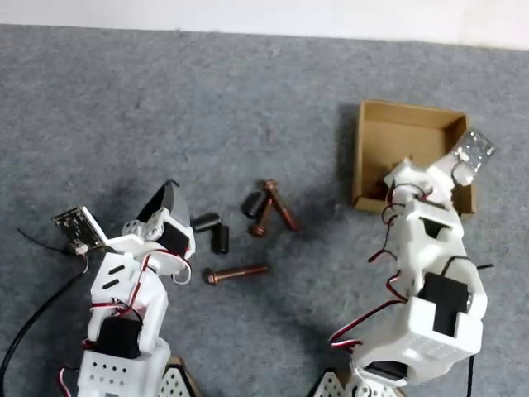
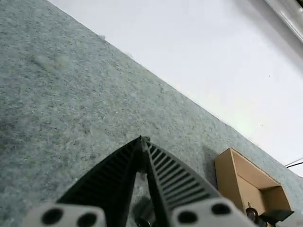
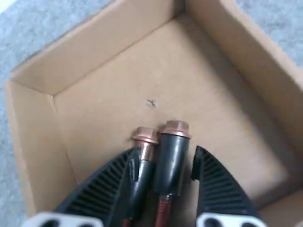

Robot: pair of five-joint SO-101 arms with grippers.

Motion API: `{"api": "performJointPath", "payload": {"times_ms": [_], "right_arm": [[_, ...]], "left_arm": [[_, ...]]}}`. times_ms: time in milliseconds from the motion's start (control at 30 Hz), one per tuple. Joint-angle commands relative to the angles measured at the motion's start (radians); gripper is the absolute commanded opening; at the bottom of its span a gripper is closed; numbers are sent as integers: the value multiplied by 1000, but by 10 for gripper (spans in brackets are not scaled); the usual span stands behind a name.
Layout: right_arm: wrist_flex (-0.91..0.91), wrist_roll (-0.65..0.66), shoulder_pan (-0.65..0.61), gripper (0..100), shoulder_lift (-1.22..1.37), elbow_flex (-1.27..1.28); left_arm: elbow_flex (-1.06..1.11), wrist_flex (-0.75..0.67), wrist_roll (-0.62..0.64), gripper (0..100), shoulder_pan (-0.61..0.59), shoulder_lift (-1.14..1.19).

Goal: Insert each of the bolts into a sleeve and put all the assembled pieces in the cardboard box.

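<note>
The right pincer (image 3: 166, 152) hangs inside the cardboard box (image 3: 94, 52), released; 2 assembled pieces (image 3: 173, 156), each a copper bolt in a black sleeve, lie side by side between its fingers (image 3: 113, 184); 1 piece rests against 1 finger, and a strip of cardboard shows between the other piece and the other finger; both bolt heads point toward the far corner of the box; the box sits on the grey surface (image 1: 124, 107), at the right in the high view.

The left pincer (image 2: 142, 142) is clenched on nothing, tips touching, held above the surface at the left; just beside it lie 2 loose sleeves (image 1: 207, 222), close together; a 3rd sleeve lies farther toward the box, against 2 crossed bolts (image 1: 281, 205); whether it touches them I cannot tell; a 3rd bolt lies alone nearer the arms; loose on the surface, then, are 3 bolts and 3 sleeves.
</note>
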Motion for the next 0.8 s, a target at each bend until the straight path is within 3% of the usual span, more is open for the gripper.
{"api": "performJointPath", "payload": {"times_ms": [0,200,400,600,767], "right_arm": [[-28,-3,-10,166,-13,-50],[-19,-2,-31,166,-107,-18],[-7,17,-156,166,-452,211],[-7,322,-437,166,-851,512],[71,413,-641,166,-1081,699]], "left_arm": [[-4,-21,-5,6,-2,-16],[5,-21,-5,7,-2,-16],[10,-23,-5,7,-5,-16],[4,-23,-5,7,-77,-16],[1,-23,-5,7,-101,-16]]}}
